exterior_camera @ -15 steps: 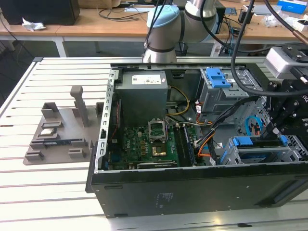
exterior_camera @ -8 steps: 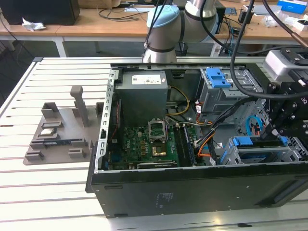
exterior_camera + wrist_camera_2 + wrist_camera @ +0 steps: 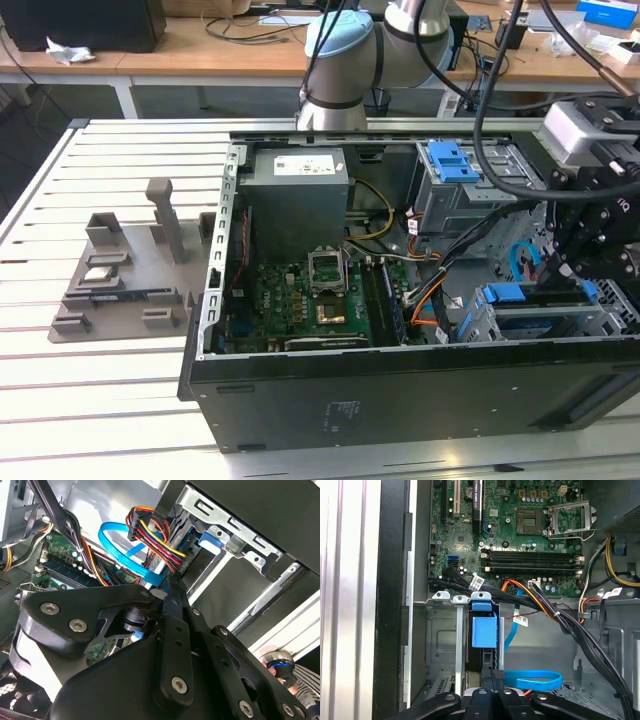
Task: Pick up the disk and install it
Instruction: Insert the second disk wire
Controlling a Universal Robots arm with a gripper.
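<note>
Closest is the black gripper (image 3: 492,679), low inside the open computer case (image 3: 400,400), at the exterior view's right. I cannot tell how wide it is open, or if it holds anything.

Just past it is the disk (image 3: 484,631). It stands on its edge in a slot of the grey drive cage (image 3: 442,640), with its blue bracket showing. It looks partly in, I think.

A blue flat cable (image 3: 532,680) loops right beside the gripper. A bunch of coloured wires (image 3: 155,535) hangs close by too. The gripper could catch on them and tug a plug loose. If the disk goes in crooked, it could jam in the slot or bend the thin metal.

Farther off is the green motherboard (image 3: 520,545). Farther again, in the exterior view's middle, is the grey power supply (image 3: 297,190).

Little white tags (image 3: 476,583) sit on the black cables, and a white sticker is on the power supply. The writing on them is too small to make out.
</note>
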